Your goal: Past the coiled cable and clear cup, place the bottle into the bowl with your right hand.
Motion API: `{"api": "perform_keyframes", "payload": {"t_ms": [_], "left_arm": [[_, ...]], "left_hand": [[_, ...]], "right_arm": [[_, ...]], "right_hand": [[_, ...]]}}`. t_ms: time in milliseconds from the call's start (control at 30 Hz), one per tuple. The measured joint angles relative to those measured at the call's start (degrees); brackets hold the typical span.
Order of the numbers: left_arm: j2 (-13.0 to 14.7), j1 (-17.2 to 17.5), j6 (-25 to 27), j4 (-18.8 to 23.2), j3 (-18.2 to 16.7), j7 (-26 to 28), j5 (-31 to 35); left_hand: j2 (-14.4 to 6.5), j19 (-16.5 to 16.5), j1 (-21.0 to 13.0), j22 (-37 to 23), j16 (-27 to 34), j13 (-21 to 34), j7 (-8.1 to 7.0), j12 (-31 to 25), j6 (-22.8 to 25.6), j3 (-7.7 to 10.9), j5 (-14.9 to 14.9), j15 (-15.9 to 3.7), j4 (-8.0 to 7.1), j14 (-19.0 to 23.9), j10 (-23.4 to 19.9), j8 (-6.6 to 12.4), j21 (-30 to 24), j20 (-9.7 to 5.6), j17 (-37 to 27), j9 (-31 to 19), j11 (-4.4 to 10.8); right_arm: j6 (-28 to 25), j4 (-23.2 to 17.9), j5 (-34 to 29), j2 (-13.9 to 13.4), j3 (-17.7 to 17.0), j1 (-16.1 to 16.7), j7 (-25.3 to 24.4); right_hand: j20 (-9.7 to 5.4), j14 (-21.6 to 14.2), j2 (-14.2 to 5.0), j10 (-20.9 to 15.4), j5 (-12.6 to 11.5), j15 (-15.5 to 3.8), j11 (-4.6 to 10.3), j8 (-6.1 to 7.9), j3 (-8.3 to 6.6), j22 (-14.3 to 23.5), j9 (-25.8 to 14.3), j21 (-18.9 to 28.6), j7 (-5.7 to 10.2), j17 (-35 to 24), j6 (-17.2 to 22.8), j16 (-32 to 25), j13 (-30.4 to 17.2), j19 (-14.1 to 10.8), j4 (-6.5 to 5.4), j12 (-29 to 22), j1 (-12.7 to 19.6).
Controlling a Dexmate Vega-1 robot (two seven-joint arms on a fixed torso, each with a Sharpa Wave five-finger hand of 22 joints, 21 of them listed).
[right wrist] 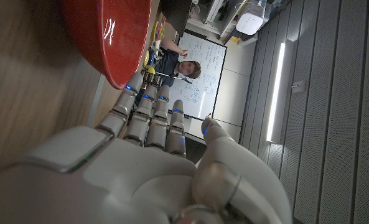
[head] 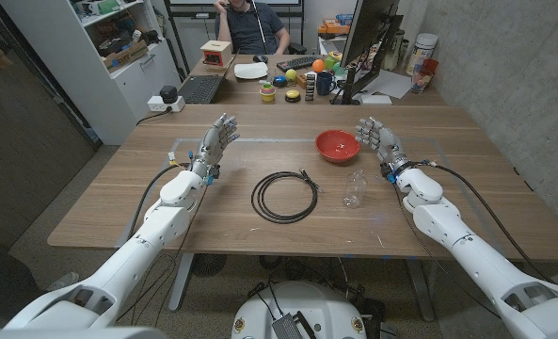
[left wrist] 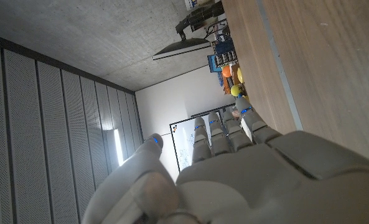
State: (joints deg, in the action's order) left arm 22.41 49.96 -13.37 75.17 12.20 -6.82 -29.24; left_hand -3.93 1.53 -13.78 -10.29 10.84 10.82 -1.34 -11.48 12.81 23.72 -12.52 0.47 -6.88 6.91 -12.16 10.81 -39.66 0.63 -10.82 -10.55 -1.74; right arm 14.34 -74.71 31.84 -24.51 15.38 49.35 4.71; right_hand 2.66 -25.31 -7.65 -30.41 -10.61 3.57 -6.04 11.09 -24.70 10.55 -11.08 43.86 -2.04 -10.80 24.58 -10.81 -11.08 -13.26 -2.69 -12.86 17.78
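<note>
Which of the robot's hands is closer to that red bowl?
Right. The right hand stands just beside the red bowl; the left hand is far across the table.

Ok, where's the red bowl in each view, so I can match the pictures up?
Head view: red bowl right of centre, just left of the right hand.
Right wrist view: bowl above that hand's fingertips.
Left wrist view: no bowl visible.
Shared landmark: the wooden table.
</note>
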Motion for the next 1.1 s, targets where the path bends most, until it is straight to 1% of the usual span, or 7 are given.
{"api": "perform_keyframes", "payload": {"t_ms": [100, 267, 300, 367, 533, 867, 1100], "left_arm": [[-3.38, 0.37, 1.28, 0.27, -3.99, -2.56, 3.81], [-10.81, 0.65, 3.59, 0.79, -12.41, -8.29, 12.32], [-11.16, 0.66, 3.95, 0.81, -12.78, -9.40, 13.96], [-15.65, 0.55, 4.72, 1.12, -17.84, -12.00, 17.79], [-21.40, -0.16, 5.76, 1.48, -24.18, -16.85, 24.79], [-29.79, -1.99, 6.21, 1.72, -33.57, -23.62, 34.39], [-33.10, -3.01, 6.05, 1.81, -37.37, -26.86, 38.53]], "left_hand": [[0.00, 0.00, 0.00, 0.00, 0.00, 0.00, 0.00, 0.00, 0.00, 0.00, 0.00, 0.01, 0.00, -0.01, 0.00, 0.00, -0.03, 0.00, 0.00, 0.00, 0.00], [0.00, 0.00, 0.00, 0.00, 0.00, 0.00, 0.00, 0.00, 0.00, 0.00, 0.00, 0.01, 0.00, -0.01, 0.00, 0.00, -0.03, 0.00, 0.01, 0.00, 0.00], [0.00, 0.00, 0.00, 0.00, 0.00, 0.00, 0.00, 0.00, -0.01, 0.00, 0.00, 0.01, 0.00, -0.02, 0.00, 0.00, -0.03, 0.00, 0.01, 0.01, 0.00], [0.00, 0.00, 0.00, 0.01, 0.00, 0.00, 0.00, 0.00, -0.01, 0.00, 0.00, 0.01, 0.00, -0.02, 0.01, 0.00, -0.03, 0.00, 0.01, 0.01, 0.00], [0.00, -0.01, 0.00, 0.01, 0.00, 0.00, 0.00, 0.00, -0.01, 0.00, 0.00, 0.01, 0.00, -0.02, 0.01, 0.00, -0.03, 0.00, 0.01, 0.01, 0.00], [0.00, -0.01, 0.01, 0.01, -0.01, -0.01, 0.00, 0.00, -0.01, -0.01, 0.00, 0.01, 0.00, -0.02, 0.01, 0.00, -0.03, 0.00, 0.01, 0.01, 0.01], [0.00, -0.01, 0.01, 0.01, -0.01, -0.01, 0.00, 0.00, -0.01, -0.01, 0.00, 0.01, 0.01, -0.02, 0.02, 0.00, -0.03, 0.00, 0.02, 0.01, 0.01]], "right_arm": [[-0.99, -0.20, -2.48, 2.20, -2.60, 0.45, 1.54], [-2.70, -0.62, -7.82, 6.95, -8.22, 1.22, 4.91], [-2.77, -0.73, -8.09, 7.84, -9.28, 1.35, 5.06], [-3.61, -1.02, -11.25, 9.95, -11.69, 1.61, 7.00], [-4.63, -1.87, -16.42, 13.56, -15.84, 2.08, 9.92], [-5.90, -4.35, -23.86, 18.48, -22.09, 3.01, 14.10], [-6.12, -6.07, -28.86, 20.45, -25.03, 3.68, 16.37]], "right_hand": [[0.00, 0.00, 0.01, 0.00, 0.00, 0.00, 0.00, 0.00, 0.00, 0.00, 0.00, 0.06, 0.00, -0.02, 0.00, 0.00, 0.00, 0.00, 0.00, 0.00, -0.01], [0.00, 0.00, 0.01, 0.00, 0.00, 0.00, 0.00, 0.00, 0.00, 0.00, 0.00, 0.06, 0.00, -0.02, 0.00, 0.00, 0.00, 0.00, 0.00, 0.00, -0.02], [0.00, 0.00, 0.01, 0.00, 0.00, 0.00, 0.00, 0.00, 0.00, 0.00, 0.01, 0.06, 0.00, -0.01, 0.00, 0.00, 0.00, 0.00, 0.00, 0.00, -0.02], [0.00, 0.00, 0.01, 0.00, 0.00, 0.00, 0.00, 0.00, 0.00, -0.01, 0.01, 0.06, 0.00, -0.01, 0.00, 0.00, 0.00, 0.00, 0.00, 0.00, -0.02], [0.00, 0.01, 0.01, 0.00, 0.00, 0.00, 0.00, 0.00, 0.00, -0.01, 0.01, 0.06, 0.00, 0.15, 0.00, 0.01, 0.01, 0.01, 0.00, 0.00, -0.02], [0.00, 0.01, 0.74, 0.01, 0.00, -0.01, 0.00, 0.00, 0.26, -0.01, 0.01, 0.06, 0.00, 0.14, -0.01, 0.01, 0.02, 0.01, 0.25, 0.00, -0.28], [0.22, 0.24, 1.62, 0.01, 0.00, 0.22, 0.01, 0.00, 0.65, -0.01, 0.01, 0.06, 0.00, 0.14, -0.01, 0.01, 0.02, 0.23, 0.65, 0.00, -0.42]]}}
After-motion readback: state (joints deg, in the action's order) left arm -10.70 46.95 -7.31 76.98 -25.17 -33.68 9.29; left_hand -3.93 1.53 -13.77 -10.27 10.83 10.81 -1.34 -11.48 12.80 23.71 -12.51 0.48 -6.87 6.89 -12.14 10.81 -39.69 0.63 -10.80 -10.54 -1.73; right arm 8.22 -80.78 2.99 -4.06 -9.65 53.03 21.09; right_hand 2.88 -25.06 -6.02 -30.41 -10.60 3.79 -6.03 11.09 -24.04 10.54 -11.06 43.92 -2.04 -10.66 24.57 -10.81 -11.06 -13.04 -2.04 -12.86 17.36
